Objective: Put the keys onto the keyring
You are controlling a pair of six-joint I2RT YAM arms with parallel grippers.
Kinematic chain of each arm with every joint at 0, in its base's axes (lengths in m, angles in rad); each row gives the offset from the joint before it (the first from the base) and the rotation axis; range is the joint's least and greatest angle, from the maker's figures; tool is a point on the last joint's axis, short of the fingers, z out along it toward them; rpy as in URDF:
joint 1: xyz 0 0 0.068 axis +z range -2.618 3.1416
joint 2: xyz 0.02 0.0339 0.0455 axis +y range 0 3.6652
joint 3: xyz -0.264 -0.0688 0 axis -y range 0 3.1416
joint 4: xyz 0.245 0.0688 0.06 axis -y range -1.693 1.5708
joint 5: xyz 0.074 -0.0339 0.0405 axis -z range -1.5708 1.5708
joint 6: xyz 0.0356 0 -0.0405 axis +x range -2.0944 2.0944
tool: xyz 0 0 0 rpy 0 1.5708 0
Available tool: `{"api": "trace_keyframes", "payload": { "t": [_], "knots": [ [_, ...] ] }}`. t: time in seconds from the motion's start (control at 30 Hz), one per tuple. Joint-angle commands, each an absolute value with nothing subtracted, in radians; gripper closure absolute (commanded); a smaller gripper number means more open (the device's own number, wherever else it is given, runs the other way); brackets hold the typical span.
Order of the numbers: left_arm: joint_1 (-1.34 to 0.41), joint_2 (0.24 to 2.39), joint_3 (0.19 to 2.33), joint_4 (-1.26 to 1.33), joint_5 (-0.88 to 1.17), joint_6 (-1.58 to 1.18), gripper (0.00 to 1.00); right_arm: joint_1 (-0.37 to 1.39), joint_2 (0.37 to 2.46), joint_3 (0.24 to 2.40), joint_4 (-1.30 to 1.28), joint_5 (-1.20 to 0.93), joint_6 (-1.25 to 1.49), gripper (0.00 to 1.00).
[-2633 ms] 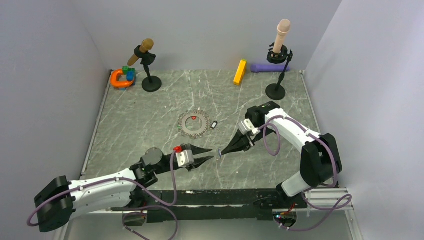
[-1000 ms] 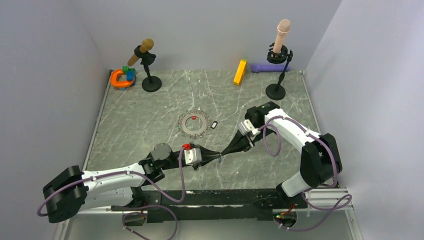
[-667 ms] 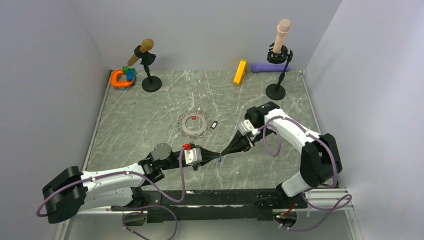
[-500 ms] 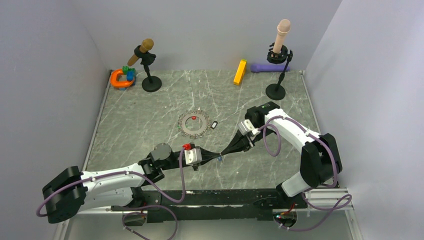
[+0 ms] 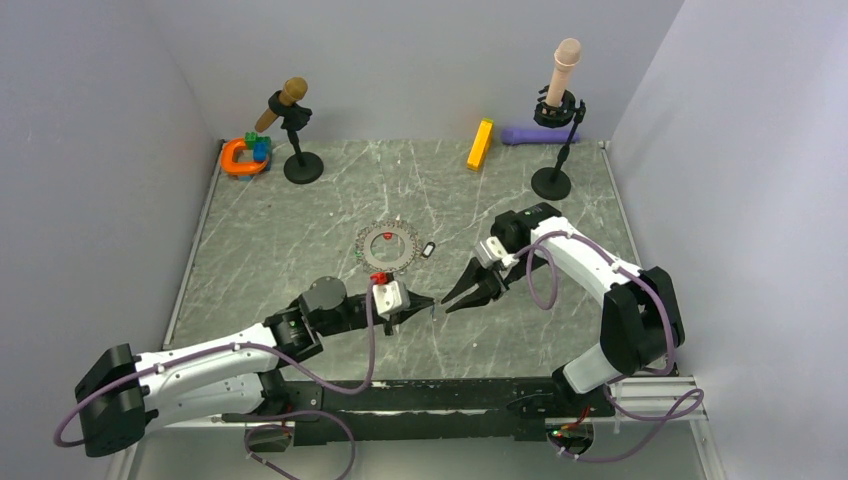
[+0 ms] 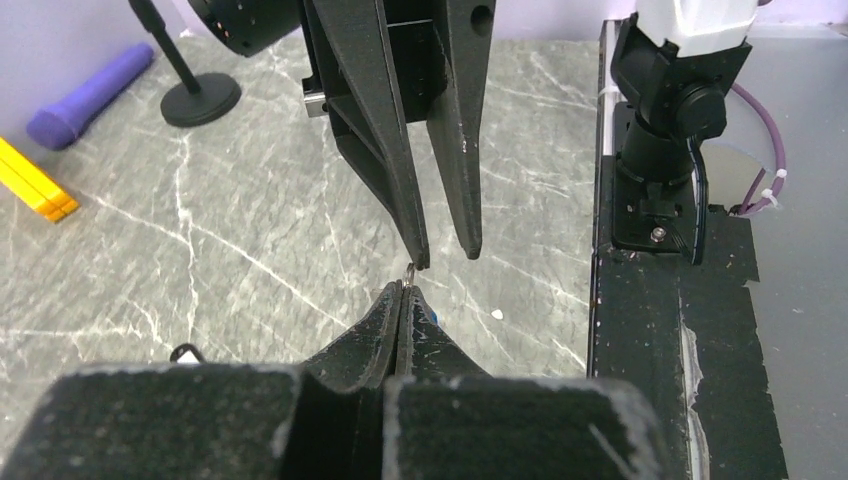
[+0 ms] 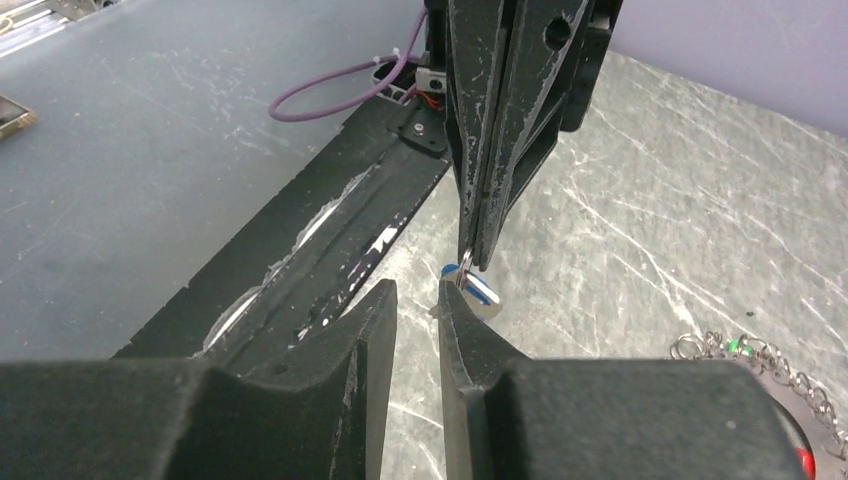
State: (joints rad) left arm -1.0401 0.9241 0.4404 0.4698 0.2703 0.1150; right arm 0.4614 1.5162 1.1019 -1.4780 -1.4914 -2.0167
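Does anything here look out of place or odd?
Nothing is damaged or spilled. One black key lies loose on the table beside the keyring. The left gripper pinches a blue key in the air.

Smooth, matt grey tabletop (image 5: 280,230), stone-look with white veins. At its centre, a dull grey metal keyring (image 5: 390,247). At six o'clock, a glossy blue-headed key (image 7: 478,293) and the matt black plastic left gripper (image 6: 402,292).

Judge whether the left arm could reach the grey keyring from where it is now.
Probably yes. The keyring lies just beyond the left gripper, shut on a blue key, with bare table between. The open right gripper sits to one side, off that path.
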Motion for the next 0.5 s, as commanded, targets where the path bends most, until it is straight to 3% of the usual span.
{"api": "trace_keyframes", "payload": {
  "t": [0.0,0.17,0.47],
  "knots": [
    [-1.043,0.911,0.534,0.298,0.224,0.091,1.0,0.459,1.463,1.113,-1.311,-1.461,-1.819,0.73],
    [-1.043,0.93,0.596,0.186,0.21,0.081,1.0,0.472,1.392,1.09,-0.905,-1.313,-1.207,0.65],
    [-1.042,0.982,0.682,0.062,0.189,0.088,1.0,0.504,1.383,1.114,-0.866,-1.251,-1.134,0.65]
  ]
}}
